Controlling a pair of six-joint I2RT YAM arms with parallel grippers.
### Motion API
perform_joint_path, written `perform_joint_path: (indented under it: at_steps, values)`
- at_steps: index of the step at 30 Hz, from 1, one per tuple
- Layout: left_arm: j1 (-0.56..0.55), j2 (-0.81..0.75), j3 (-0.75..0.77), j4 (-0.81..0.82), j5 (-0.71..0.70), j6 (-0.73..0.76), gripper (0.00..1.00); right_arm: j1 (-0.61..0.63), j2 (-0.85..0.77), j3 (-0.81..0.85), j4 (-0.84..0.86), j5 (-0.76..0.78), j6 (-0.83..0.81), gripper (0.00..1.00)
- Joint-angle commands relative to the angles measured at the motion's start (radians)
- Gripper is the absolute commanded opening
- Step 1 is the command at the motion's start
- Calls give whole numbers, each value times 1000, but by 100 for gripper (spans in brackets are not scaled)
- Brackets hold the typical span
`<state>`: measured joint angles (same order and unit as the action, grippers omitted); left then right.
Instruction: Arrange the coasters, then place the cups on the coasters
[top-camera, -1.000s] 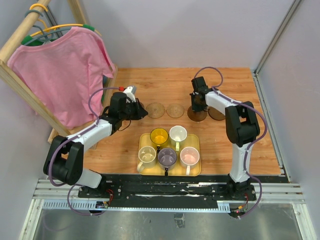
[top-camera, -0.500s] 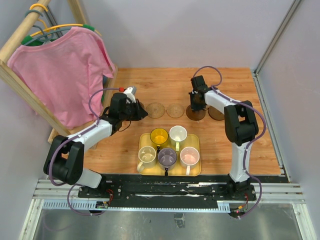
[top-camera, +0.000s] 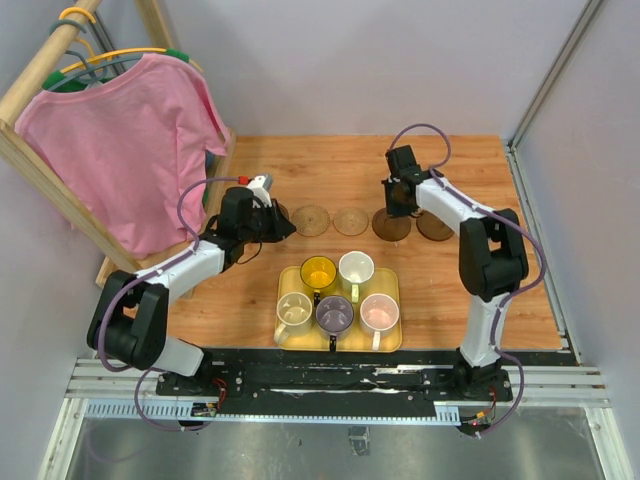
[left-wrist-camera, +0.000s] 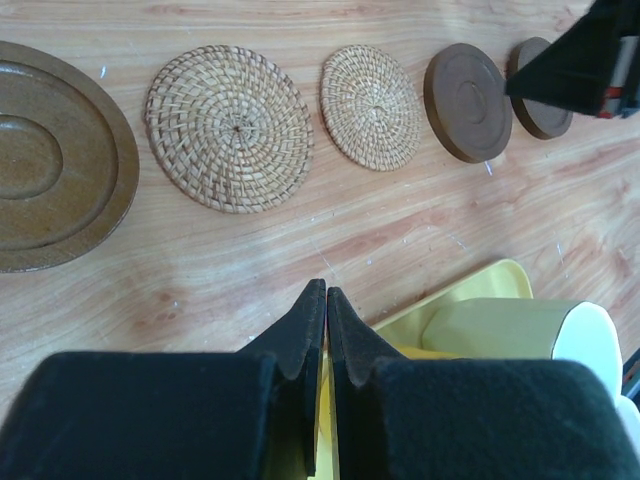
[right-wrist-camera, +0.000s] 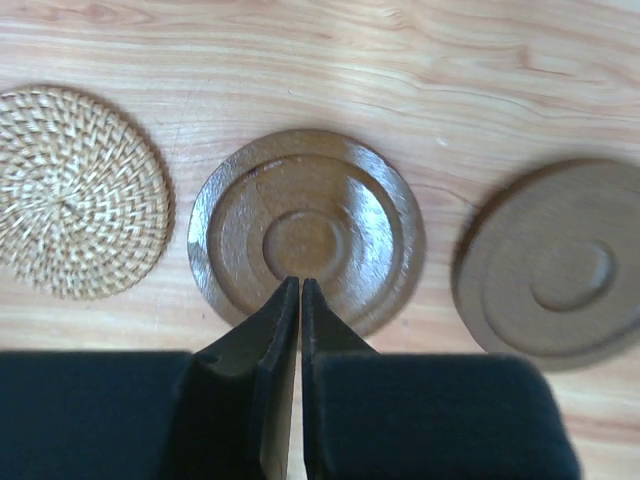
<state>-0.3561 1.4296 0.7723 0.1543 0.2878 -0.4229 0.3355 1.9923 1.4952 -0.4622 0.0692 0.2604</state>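
Five coasters lie in a row on the wooden table. The left wrist view shows a large dark brown coaster (left-wrist-camera: 50, 180), two tan woven ones (left-wrist-camera: 230, 128) (left-wrist-camera: 371, 106), and two more brown ones (left-wrist-camera: 467, 88) (left-wrist-camera: 540, 95). From above, my left gripper (top-camera: 289, 228) is shut and empty, covering most of the leftmost coaster. My right gripper (top-camera: 397, 209) is also shut and empty, its tips over the near edge of a glossy brown coaster (right-wrist-camera: 305, 225). Five cups stand on the yellow tray (top-camera: 390, 280): yellow (top-camera: 319, 272), white (top-camera: 355, 267), cream (top-camera: 294, 310), purple (top-camera: 334, 314) and pink (top-camera: 379, 313).
A wooden rack with a pink shirt (top-camera: 130, 145) stands at the table's left edge beside the left arm. Grey walls close in the back and the right side (top-camera: 560, 150). The tray sits between the arm bases and the row of coasters.
The right gripper nudged the dark brown coaster slightly left, then lifted nearly straight up, staying over it. The left arm has not moved.
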Motion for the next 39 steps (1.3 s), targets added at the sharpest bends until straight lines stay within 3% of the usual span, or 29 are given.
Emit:
perform_joint_path:
  at_steps: [1, 10, 18, 39]
  values:
    - [-6, -39, 2, 37, 15, 23, 7, -26, -128, -36, -34, 95, -14, 6]
    - [-7, -89, -34, 58, -17, 27, 8, -152, -209, -137, -40, 111, 5, 6]
    - [-7, -101, -55, 62, -53, 38, 9, -246, -162, -145, -37, 103, 12, 5]
    - [-6, -7, -68, 83, -68, 33, 9, -280, 13, -78, -27, 81, 10, 4]
